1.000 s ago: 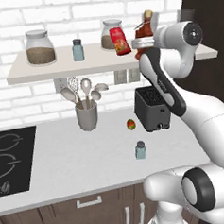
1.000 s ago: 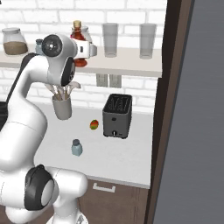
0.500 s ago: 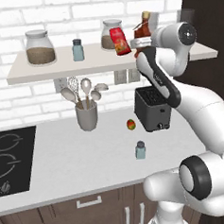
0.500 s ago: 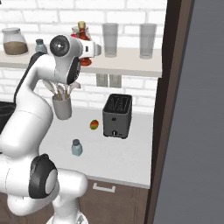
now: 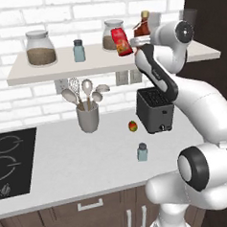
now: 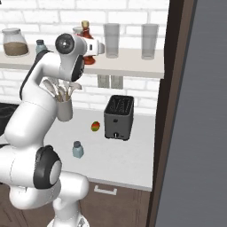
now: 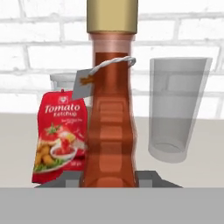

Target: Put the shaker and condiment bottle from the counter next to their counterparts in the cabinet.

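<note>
Brown-red condiment bottle (image 7: 111,118) pinched upright in the hand (image 7: 109,177), beside ketchup (image 7: 59,135).

The condiment bottle (image 7: 111,118) is standing upright in the centre, its brown-red body clamped around the middle between the two dark fingertips (image 7: 66,178) of the gripper (image 7: 109,180). A tan-yellow cap is topping its neck, and a small tag is hanging from a white cord there. Behind it on the beige cabinet (image 7: 17,148), a red Tomato Ketchup container (image 7: 57,140) is standing to its left and a clear empty glass (image 7: 177,113) to its right, before a white brick wall (image 7: 43,43).
</note>
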